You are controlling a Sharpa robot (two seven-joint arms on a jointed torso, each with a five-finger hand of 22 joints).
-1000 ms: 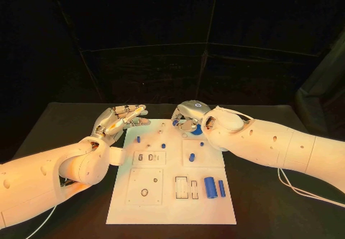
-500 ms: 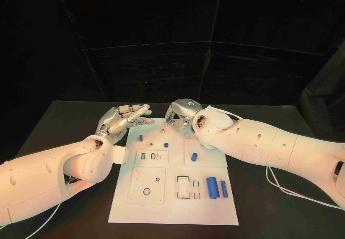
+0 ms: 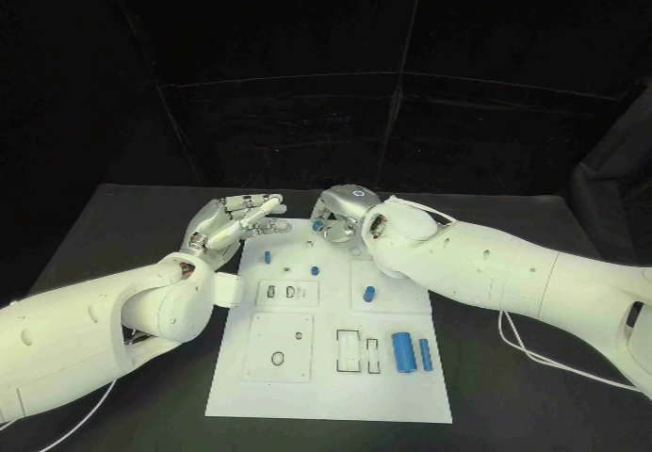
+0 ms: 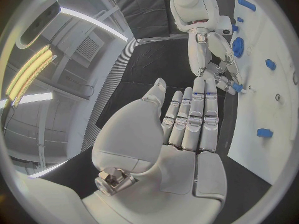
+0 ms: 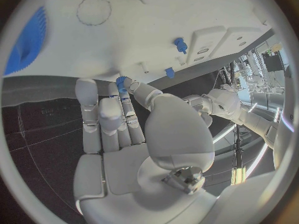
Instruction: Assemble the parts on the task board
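Right robot hand (image 3: 340,218) pinching a small blue part (image 5: 121,79) over the task board's (image 3: 326,391) far edge, left robot hand (image 3: 231,222) open, fingers straight, holding nothing

The task board (image 3: 331,377) is a plain white plate on a black tabletop (image 3: 122,226). The parts on it are blue: a ribbed cylinder (image 3: 402,351), a thinner pin (image 3: 424,354), and small pegs (image 3: 365,296). Both arms are white; the left hand (image 3: 234,220) and right hand (image 3: 340,215) are silver with white finger pads. Dark outlines mark the board's recesses.
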